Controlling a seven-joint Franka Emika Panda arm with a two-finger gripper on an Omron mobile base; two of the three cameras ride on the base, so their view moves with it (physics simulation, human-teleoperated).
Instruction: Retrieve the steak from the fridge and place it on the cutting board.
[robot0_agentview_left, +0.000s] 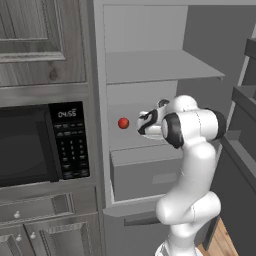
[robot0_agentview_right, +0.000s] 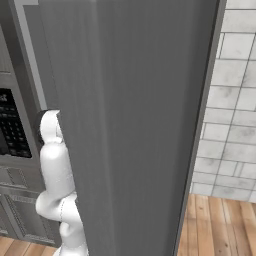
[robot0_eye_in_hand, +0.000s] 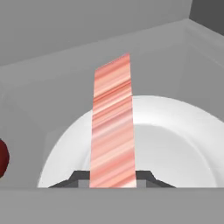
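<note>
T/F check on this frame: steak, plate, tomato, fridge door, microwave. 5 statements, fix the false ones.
1. The steak stands on edge between the fingertips of the hand. True.
2. A white plate lies behind the steak in the hand view. True.
3. The tomato sits on the top shelf of the fridge. False: it sits on a lower shelf, just above the grey drawer.
4. The fridge door is closed. False: it stands open, blocking the right base view.
5. The microwave is to the right of the fridge. False: in the left base view it is left of it.

Grey wood cabinets (robot0_agentview_left: 35, 40), black microwave (robot0_agentview_left: 30, 145), tiled wall (robot0_agentview_right: 235, 100), plank floor (robot0_agentview_right: 215, 225).
</note>
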